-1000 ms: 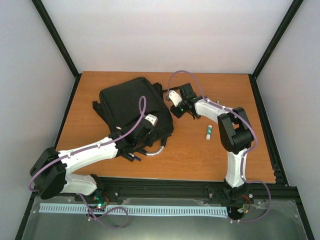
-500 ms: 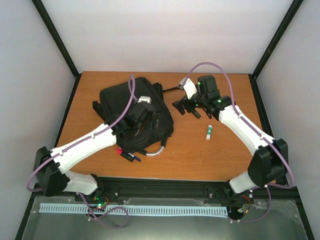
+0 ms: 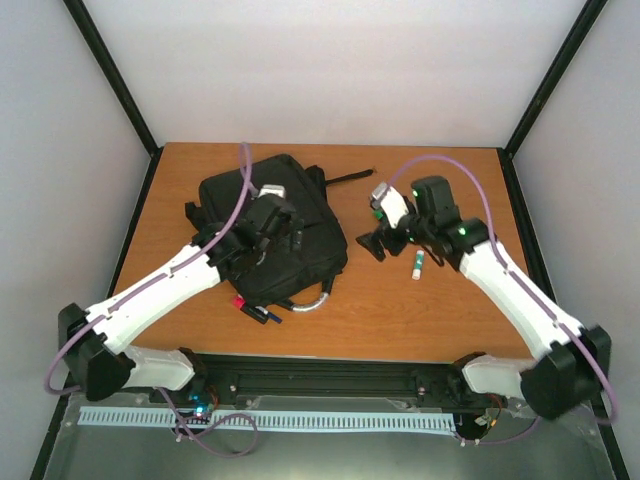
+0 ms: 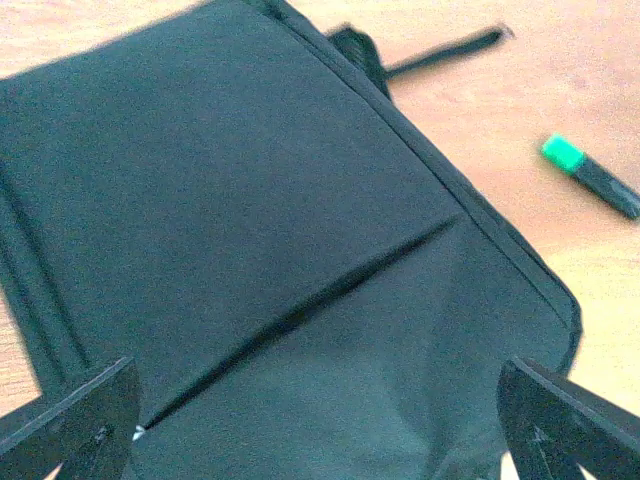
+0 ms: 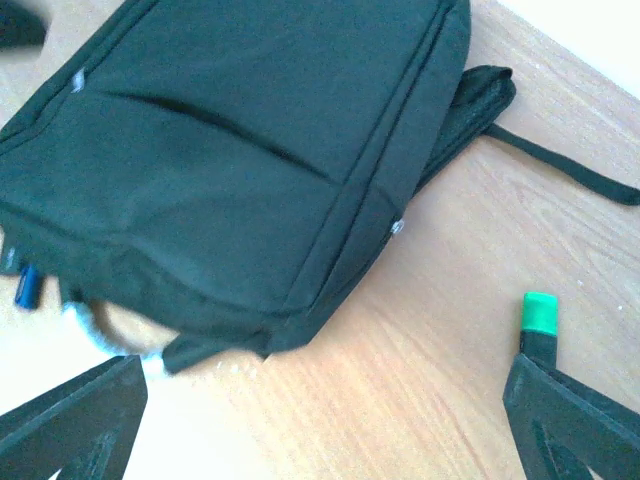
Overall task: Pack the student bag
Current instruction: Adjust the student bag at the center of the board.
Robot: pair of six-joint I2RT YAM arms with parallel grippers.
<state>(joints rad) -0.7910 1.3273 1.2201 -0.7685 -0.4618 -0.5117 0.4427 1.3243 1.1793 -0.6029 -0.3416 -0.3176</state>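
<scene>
The student bag [image 3: 240, 200] is a large black backpack lying flat on the left half of the table. It fills the left wrist view [image 4: 250, 230] and the upper left of the right wrist view [image 5: 230, 140]. My left gripper [image 3: 283, 232] [image 4: 320, 440] hovers over the bag's top face, open, with nothing between its fingers. My right gripper [image 3: 372, 245] [image 5: 320, 430] hangs open above bare wood just right of the bag, holding nothing. A marker with a green cap [image 3: 417, 263] [image 4: 590, 177] [image 5: 538, 318] lies on the table close to the right gripper.
Red and blue pens [image 3: 253, 308] poke out at the bag's near edge, beside its grey loop handle [image 3: 312, 303] [image 5: 100, 335]. A black strap [image 3: 350, 178] [image 5: 565, 170] trails from the bag's far right corner. Black frame posts border the wooden table [image 3: 470, 320].
Both grippers have gone from shut to open. The left one rose from the bag's near edge to over its middle. The right one drew back from the bag's right side toward the marker.
</scene>
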